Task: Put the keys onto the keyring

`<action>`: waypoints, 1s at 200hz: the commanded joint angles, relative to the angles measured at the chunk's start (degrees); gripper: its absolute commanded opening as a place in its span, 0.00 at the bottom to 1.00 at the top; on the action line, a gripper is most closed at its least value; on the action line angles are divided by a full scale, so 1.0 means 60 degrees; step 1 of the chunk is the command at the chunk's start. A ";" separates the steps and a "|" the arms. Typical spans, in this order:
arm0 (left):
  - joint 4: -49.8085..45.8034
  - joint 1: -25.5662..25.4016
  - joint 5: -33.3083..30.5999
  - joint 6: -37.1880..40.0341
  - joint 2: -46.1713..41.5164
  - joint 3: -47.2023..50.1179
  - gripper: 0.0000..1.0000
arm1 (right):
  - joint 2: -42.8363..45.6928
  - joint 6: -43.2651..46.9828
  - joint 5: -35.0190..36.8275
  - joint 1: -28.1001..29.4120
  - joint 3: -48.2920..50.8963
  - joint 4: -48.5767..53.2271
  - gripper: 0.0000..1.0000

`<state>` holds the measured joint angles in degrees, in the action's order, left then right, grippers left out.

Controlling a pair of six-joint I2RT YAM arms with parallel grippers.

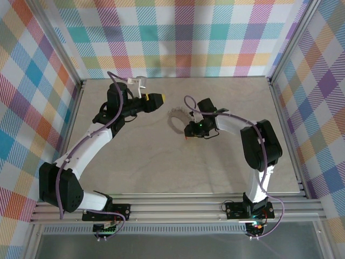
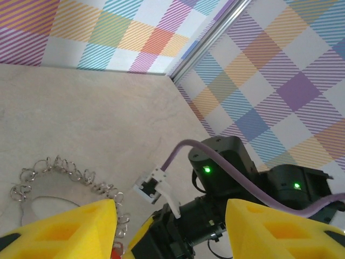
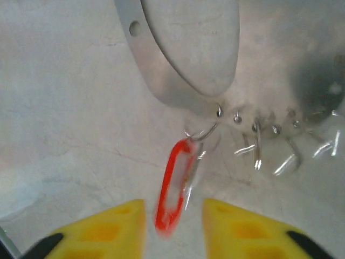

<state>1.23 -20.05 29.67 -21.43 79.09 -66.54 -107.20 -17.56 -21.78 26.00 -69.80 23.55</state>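
Progress: small red-headed silver key (image 3: pixel 173 186) was seen hung, apparently threaded (view blurred), on the large thin grey metal keyring (image 3: pixel 153 75) on the counter (image 1: pixel 161 162) | right pincer (image 3: pixel 173 208) was parted, nothing gripped | left pincer (image 2: pixel 170 208) was parted, empty | remaining: threading to be confirmed

Blurred red key (image 3: pixel 172 186); keyring (image 3: pixel 153 70) cut off at top edge
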 commanded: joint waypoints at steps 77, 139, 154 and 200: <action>-0.1353 0.0134 -0.1564 0.0523 -0.1850 0.0128 1.00 | 0.5147 -0.0348 0.1652 -0.0328 0.1061 0.1008 1.00; 0.0063 0.0134 -0.6006 0.2459 -0.2921 0.2151 1.00 | 0.5718 -0.0014 0.5905 -0.1112 0.1108 -0.0159 1.00; 0.0186 0.0183 -0.6841 0.3488 -0.3128 0.2568 1.00 | 0.5610 0.0232 0.6333 -0.1337 0.1535 -0.1038 1.00; 0.1161 0.1445 -0.6990 0.3930 -0.3553 0.4324 1.00 | 0.4930 0.0934 0.7881 -0.1930 0.2872 -0.2912 1.00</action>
<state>2.28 -15.44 -9.02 -1.30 59.90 -45.28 -75.05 -15.07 17.50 16.32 -55.88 13.89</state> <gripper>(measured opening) 0.997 0.996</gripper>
